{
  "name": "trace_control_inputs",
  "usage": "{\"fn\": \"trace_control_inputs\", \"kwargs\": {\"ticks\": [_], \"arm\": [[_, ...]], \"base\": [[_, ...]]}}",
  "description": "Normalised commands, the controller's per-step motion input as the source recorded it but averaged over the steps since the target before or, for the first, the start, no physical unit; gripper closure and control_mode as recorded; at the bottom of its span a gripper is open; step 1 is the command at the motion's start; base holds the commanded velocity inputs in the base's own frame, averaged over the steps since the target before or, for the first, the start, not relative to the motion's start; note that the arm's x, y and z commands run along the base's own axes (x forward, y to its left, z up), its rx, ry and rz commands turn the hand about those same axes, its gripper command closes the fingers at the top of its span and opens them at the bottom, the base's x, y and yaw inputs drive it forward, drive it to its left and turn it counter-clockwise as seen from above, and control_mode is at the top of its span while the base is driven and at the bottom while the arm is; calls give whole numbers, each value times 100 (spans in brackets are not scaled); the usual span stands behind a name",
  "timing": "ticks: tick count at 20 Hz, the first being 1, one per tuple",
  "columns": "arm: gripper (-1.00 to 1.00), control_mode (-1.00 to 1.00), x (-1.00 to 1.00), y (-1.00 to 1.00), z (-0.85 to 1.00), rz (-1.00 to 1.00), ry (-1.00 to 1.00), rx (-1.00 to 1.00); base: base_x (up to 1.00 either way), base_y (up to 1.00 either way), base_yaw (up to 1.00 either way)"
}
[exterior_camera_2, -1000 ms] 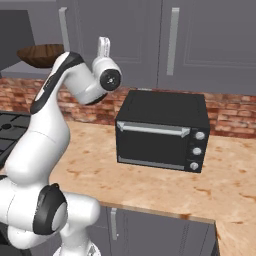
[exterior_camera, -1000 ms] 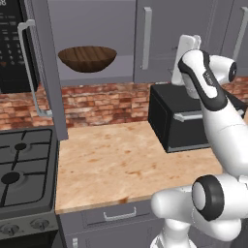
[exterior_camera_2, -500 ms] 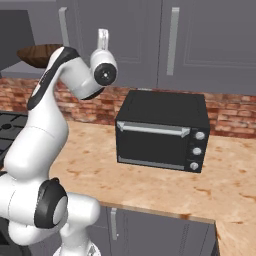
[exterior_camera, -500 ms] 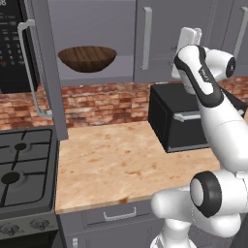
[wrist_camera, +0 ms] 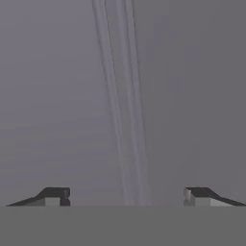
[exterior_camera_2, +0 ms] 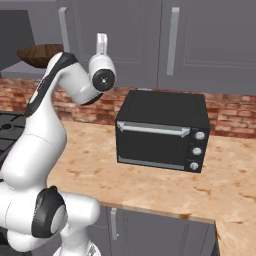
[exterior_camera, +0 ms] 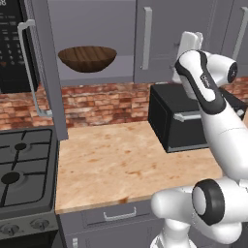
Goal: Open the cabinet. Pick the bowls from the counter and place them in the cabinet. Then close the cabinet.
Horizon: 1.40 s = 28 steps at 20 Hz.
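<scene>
The cabinet (exterior_camera: 92, 43) hangs over the counter (exterior_camera: 116, 164) with its left door (exterior_camera: 48, 72) swung open; the right door (exterior_camera: 167, 38) is shut, its bar handle (exterior_camera: 147, 38) upright. The brown bowl (exterior_camera: 87, 58) sits on the lower shelf, well off to the left of the fingers. I cannot find the marble bowl on the counter or on the visible shelf.

The gripper (wrist_camera: 126, 194) points straight at grey door panel. Its fingertips (wrist_camera: 53, 196) stand wide apart with nothing between them. In the hand view a pale vertical band (wrist_camera: 120, 96) runs up from between the tips; handle, groove or door seam, I cannot tell. From the left base view the hand is raised near the right door, above the black toaster oven (exterior_camera_2: 162, 132).

Judgement: what remains is closing, or checking on the second bowl first. To close well:
- Get outboard of the open left door and push on its face near the free edge, not at the hinge.
- Follow the door's arc, keeping the push square.
- Keep the elbow above the oven while swinging left.
- Keep the fingers off the brown bowl.
</scene>
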Motion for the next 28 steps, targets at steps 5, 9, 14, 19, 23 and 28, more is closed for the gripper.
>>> {"fn": "trace_control_inputs", "kwargs": {"ticks": [5,9,14,19,23,28], "arm": [[-100,-100,-48,0,6,-4,1,-1],[-100,-100,-62,0,15,-5,6,-5],[-100,-100,-73,0,15,-5,10,-6],[-100,-100,-68,0,20,-2,12,-11],[-100,-100,-52,5,13,0,3,-10],[-100,-100,-31,25,0,0,0,-8]], "base": [[0,0,0],[0,0,0],[0,0,0],[0,0,0],[0,0,0],[0,0,0]]}}
